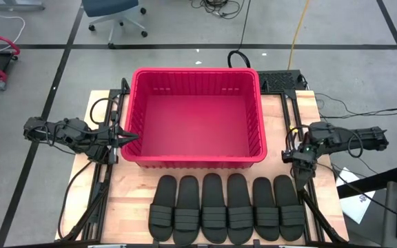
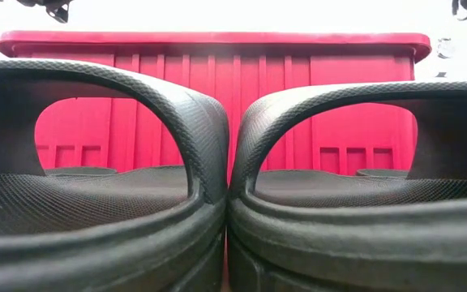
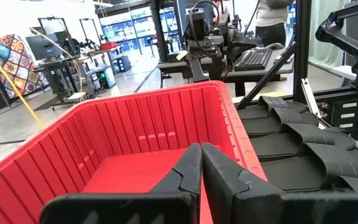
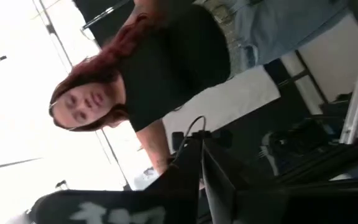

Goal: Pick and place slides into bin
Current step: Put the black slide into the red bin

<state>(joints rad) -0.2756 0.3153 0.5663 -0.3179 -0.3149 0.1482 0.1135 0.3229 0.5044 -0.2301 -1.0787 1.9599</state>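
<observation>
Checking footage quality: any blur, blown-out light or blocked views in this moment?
High view: evenly lit, sharp. Low view: two slides fill the frame, the bin behind, background blown white. Right wrist view: soft and smeared, bright patch beside a person. Left wrist view: clear.

i see a pale wooden butcher-block worktop [image 1: 126, 200] carrying everything. a large rectangular red plastic bin [image 1: 197, 162] with ribbed, slotted walls sits on its far half, nothing visible inside. along the near edge lie six matte black rubber slides [image 1: 226, 207] with wide straps, side by side in one tight row, neighbours touching, just in front of the bin's near wall. in the low view two slides [image 2: 217, 203] press together, the bin [image 2: 217, 73] behind them.
</observation>
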